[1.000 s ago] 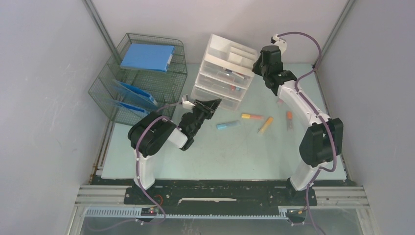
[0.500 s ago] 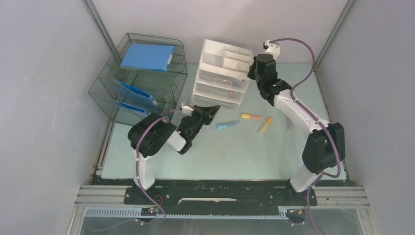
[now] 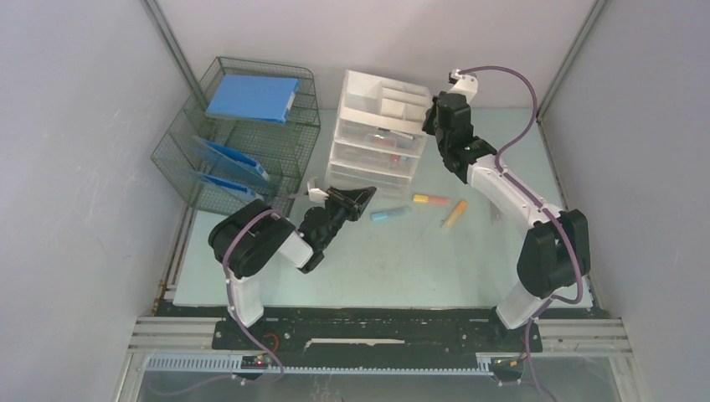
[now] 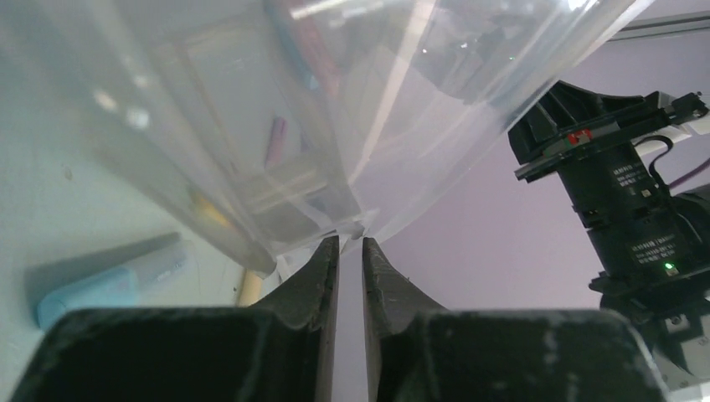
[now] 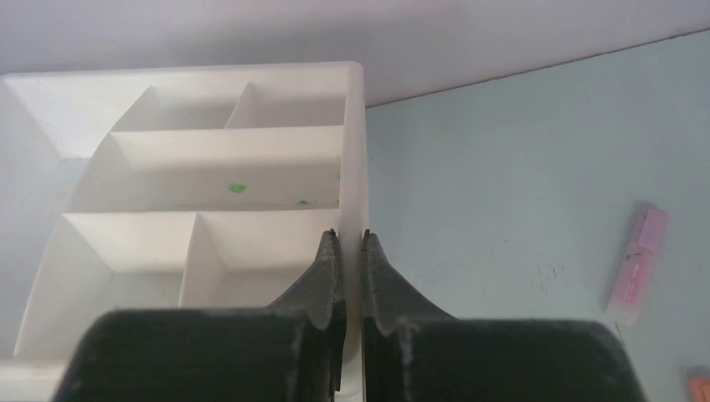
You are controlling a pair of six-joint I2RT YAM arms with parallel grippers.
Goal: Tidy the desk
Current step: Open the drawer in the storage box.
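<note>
Desk (image 3: pixel 393 268) pale mint; grey walls (image 3: pixel 75 209) enclose it.

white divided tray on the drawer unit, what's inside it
The compartments of the white divided plastic tray look bare apart from green specks in the middle row. The black fingers of the right gripper, pinching its wall, hide part of the nearest compartment.

Plain grey walls (image 3: pixel 79 126) all round
</note>
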